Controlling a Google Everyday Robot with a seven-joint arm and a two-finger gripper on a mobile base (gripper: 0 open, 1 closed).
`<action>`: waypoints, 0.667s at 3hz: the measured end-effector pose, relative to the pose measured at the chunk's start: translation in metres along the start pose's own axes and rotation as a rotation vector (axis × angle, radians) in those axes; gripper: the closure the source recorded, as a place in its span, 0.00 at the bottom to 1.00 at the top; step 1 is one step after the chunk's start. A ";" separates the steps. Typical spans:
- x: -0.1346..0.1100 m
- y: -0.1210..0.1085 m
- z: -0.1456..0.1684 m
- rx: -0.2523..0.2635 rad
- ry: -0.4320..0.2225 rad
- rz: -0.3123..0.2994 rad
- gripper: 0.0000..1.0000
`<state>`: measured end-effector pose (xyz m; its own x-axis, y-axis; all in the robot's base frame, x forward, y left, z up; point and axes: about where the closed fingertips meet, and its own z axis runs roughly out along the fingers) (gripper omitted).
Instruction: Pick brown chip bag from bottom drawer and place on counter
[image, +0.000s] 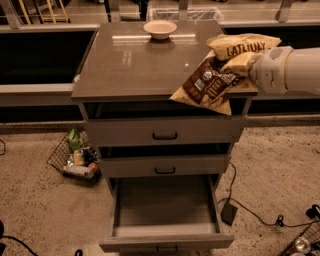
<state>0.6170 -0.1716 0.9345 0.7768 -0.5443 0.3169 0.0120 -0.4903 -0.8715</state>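
I see my gripper (236, 63) tan-yellow at the counter's right front edge, clamped on the brown chip bag (204, 86). The bag is dark brown with white lettering, a small green mark and tan-yellow edges. Just above the gripper is a tan-yellow piece with dark lettering; bag or finger, I cannot tell. Behind the gripper the arm (295, 70) is white. To its left the counter (130, 65) is glossy grey-brown with pale reflections, and farther back the bowl (160, 29) is cream-pink. Below it, the bottom drawer (165, 232) is grey-brown with a dark handle. The floor (40, 210) is speckled beige.
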 end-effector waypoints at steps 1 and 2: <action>0.008 -0.008 0.006 0.007 -0.001 -0.004 1.00; 0.016 -0.025 0.037 0.068 -0.073 -0.021 1.00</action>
<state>0.6520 -0.1430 0.9474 0.8195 -0.4825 0.3091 0.0694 -0.4519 -0.8894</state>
